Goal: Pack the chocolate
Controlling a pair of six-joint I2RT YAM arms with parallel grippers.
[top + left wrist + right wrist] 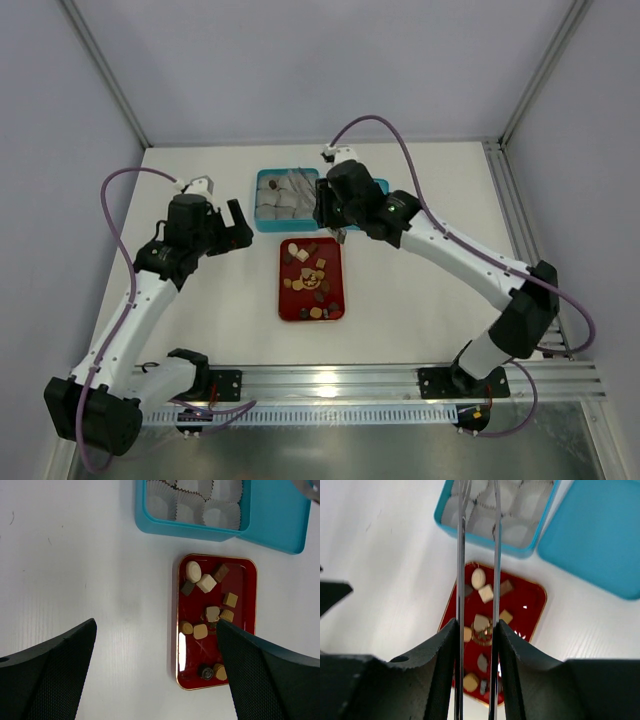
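**Chocolate (pixel 206 583) on the red tray (pixel 246 577): probably light, rigid, easily marred.**
Best taken across opposite sides; right gripper (pixel 477 625) holds tweezers (pixel 460 555), left gripper (pixel 156 627) gapes wide, empty.

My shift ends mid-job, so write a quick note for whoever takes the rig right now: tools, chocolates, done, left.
Left tool: open, empty, hovering left of the red tray.
Right tool: part open, holding tweezers aimed at the blue box; the tips are out of view.
Chocolates: nearly all on the tray. The box is open, lid beside it.
Done: one dark piece seems to sit in a corner cup.
Left: move the rest into the paper cups.
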